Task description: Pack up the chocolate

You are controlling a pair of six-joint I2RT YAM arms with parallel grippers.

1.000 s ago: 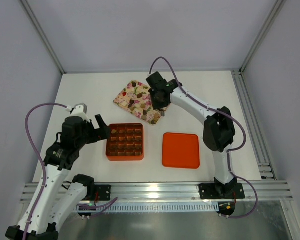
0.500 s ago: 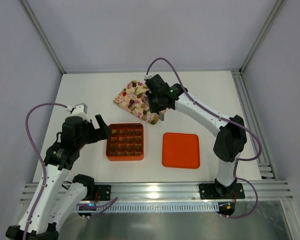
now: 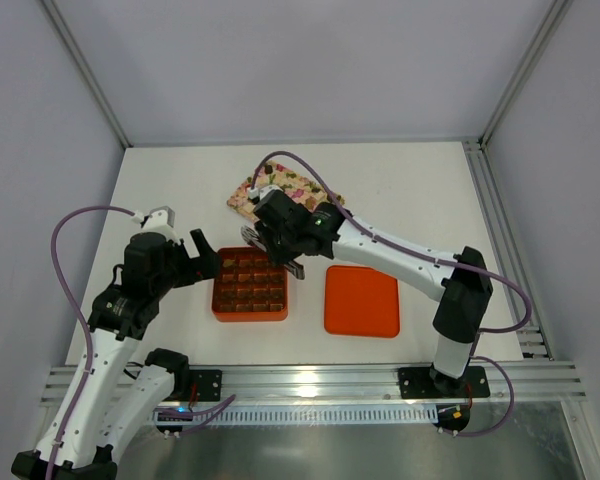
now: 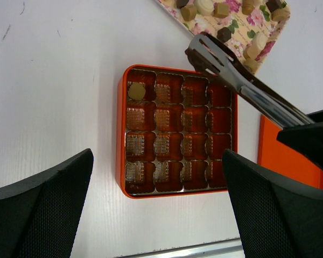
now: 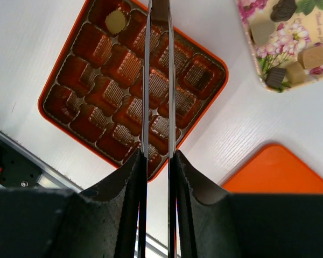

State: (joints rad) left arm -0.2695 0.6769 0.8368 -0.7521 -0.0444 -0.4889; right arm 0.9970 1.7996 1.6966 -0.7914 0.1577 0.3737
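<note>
The chocolate (image 4: 222,9) lies as loose lumps on the floral tray (image 3: 242,195); more of them (image 5: 261,32) show in the right wrist view. One tan piece (image 4: 136,91) sits in the far left corner cell of the orange grid box (image 3: 217,300). My right gripper (image 5: 158,156) is shut on metal tongs (image 4: 242,88), held above the box's far right cells. I cannot make out whether a piece sits between the tong tips. My left gripper (image 4: 157,161) stands wide open just left of the box (image 4: 121,161), holding nothing.
An orange lid (image 3: 362,300) lies flat to the right of the box. The floral tray (image 5: 269,70) sits behind the box. A metal rail (image 3: 310,385) runs along the table's near edge.
My right arm has swung from the floral tray toward me and to the left, carrying the tongs over the grid box. The left arm has not moved.
</note>
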